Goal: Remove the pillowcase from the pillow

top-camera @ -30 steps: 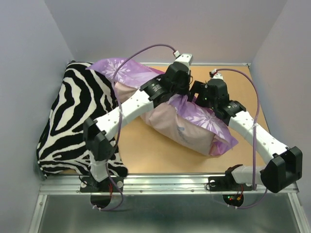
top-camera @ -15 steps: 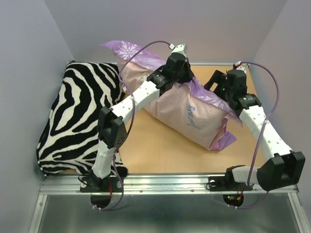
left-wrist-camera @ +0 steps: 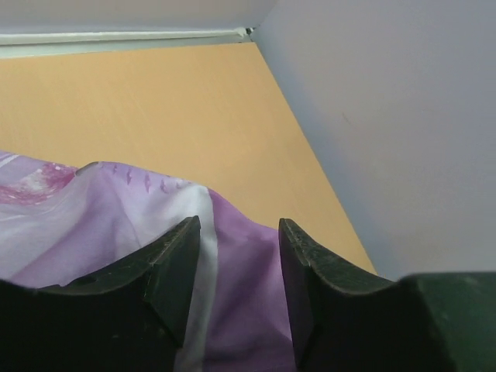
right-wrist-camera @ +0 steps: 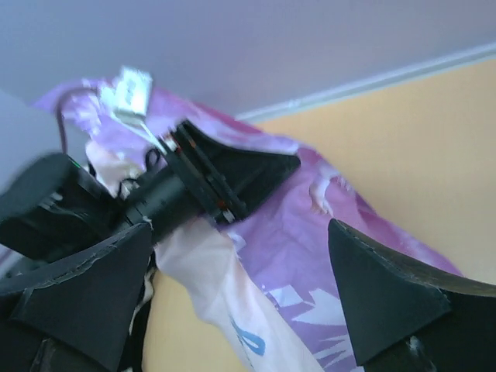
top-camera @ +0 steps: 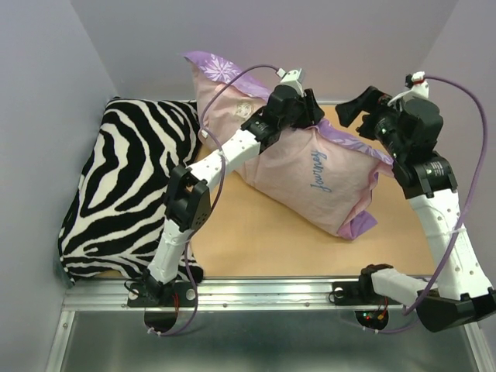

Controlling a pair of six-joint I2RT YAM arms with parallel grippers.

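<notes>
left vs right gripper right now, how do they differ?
The left gripper is half open around a fold of the pillowcase; the right gripper is open and holds nothing. The left gripper sits at the pillowcase's upper edge; the right gripper hangs beside it, apart from the cloth. Both are over the far half of the table.

left gripper (top-camera: 308,109): on pillowcase (top-camera: 310,177) top edge | right gripper (top-camera: 359,106): jaws apart, near fabric | zebra pillow (top-camera: 124,186): left

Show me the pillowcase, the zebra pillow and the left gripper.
pillowcase (top-camera: 293,187): top view, its pale pink side beside the blue writing.
zebra pillow (top-camera: 124,186): top view, middle of its striped face.
left gripper (left-wrist-camera: 236,231): left wrist view, midway between its fingertips.
</notes>
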